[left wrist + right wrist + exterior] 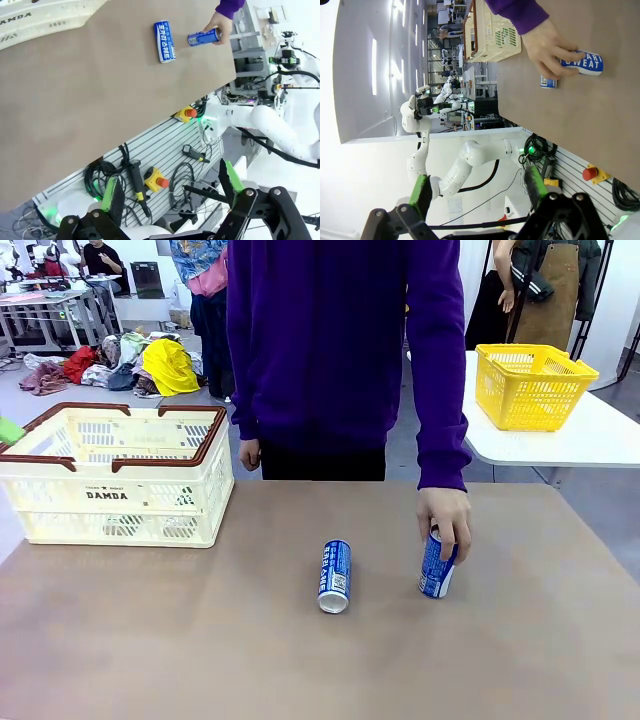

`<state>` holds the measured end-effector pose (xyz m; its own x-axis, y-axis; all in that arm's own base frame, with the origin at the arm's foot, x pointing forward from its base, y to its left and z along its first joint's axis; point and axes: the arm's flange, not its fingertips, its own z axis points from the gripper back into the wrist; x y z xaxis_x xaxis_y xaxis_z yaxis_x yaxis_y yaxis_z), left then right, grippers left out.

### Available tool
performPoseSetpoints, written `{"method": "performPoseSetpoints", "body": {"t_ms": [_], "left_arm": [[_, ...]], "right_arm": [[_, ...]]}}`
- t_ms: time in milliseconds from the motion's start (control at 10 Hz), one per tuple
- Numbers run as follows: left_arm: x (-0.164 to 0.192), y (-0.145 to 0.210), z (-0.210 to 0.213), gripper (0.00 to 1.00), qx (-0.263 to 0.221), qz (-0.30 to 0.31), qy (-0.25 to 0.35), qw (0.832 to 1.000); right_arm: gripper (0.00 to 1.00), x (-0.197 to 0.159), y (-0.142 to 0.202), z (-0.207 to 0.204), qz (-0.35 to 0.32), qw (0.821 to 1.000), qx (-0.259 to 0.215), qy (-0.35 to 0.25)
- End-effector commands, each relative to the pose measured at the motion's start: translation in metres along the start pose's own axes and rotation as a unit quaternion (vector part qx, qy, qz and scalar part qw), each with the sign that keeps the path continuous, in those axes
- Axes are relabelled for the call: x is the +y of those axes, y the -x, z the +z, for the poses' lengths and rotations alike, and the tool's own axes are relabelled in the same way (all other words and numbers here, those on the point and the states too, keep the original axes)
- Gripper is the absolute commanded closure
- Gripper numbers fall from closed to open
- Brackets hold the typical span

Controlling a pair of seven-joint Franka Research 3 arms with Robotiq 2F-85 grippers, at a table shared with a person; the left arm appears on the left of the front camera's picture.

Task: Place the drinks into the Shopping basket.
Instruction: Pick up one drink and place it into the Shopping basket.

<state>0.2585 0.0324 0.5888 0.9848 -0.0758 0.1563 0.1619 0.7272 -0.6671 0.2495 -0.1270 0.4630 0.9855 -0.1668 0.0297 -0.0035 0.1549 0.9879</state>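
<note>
Blue drink cans [335, 576] [436, 575]: two were counted
Shopping basket [120, 495]: one was counted
Yellow mesh basket [530, 390]: one was counted

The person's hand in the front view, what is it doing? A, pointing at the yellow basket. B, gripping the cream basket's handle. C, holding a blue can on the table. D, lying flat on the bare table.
C: the person's hand closes over the top of a blue can on the table, right of the other blue can, which lies on its side.
</note>
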Motion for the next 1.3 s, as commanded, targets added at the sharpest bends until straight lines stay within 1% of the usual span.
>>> {"method": "performPoseSetpoints", "body": {"t_ms": [0,100,200,300,400,500,700,800,900,1000,1100,1200], "left_arm": [[-0.006,-0.009,-0.014,0.00,-0.009,0.018,-0.004,1.000],[-0.013,-0.018,-0.030,0.00,-0.011,0.033,-0.025,0.999],[-0.020,-0.030,-0.048,0.00,-0.032,0.066,-0.041,0.996],[-0.032,-0.043,-0.072,0.00,-0.051,0.089,-0.065,0.993],[-0.051,-0.058,-0.102,0.00,-0.059,0.099,-0.102,0.988],[-0.070,-0.072,-0.130,0.00,-0.070,0.099,-0.148,0.981],[-0.108,-0.098,-0.185,0.00,-0.067,0.072,-0.212,0.972],[-0.127,-0.113,-0.219,0.00,-0.066,0.059,-0.248,0.965],[-0.143,-0.123,-0.250,0.00,-0.054,0.038,-0.264,0.962],[-0.156,-0.130,-0.282,0.00,-0.058,0.027,-0.281,0.958],[-0.165,-0.131,-0.311,0.00,-0.074,0.022,-0.301,0.950],[-0.170,-0.128,-0.337,0.00,-0.114,0.021,-0.315,0.942]], "right_arm": [[0.00,0.008,-0.003,-0.001,-0.006,1.000,-0.006,-0.012],[0.00,0.008,-0.003,-0.001,-0.006,1.000,-0.006,-0.012],[0.00,0.008,-0.003,-0.001,-0.006,1.000,-0.006,-0.012],[0.00,0.008,-0.003,-0.001,-0.006,1.000,-0.006,-0.012],[0.00,0.008,-0.003,-0.001,-0.006,1.000,-0.006,-0.012],[0.00,0.008,-0.003,-0.001,-0.006,1.000,-0.006,-0.012],[0.00,0.008,-0.003,-0.001,-0.006,1.000,-0.006,-0.012],[0.00,0.008,-0.003,-0.001,-0.006,1.000,-0.006,-0.012],[0.00,0.008,-0.003,-0.001,-0.006,1.000,-0.006,-0.012],[0.00,0.008,-0.003,-0.001,-0.006,1.000,-0.006,-0.012],[0.00,0.008,-0.003,-0.001,-0.006,1.000,-0.006,-0.012],[0.00,0.008,-0.003,-0.001,-0.006,1.000,-0.006,-0.012]]}}
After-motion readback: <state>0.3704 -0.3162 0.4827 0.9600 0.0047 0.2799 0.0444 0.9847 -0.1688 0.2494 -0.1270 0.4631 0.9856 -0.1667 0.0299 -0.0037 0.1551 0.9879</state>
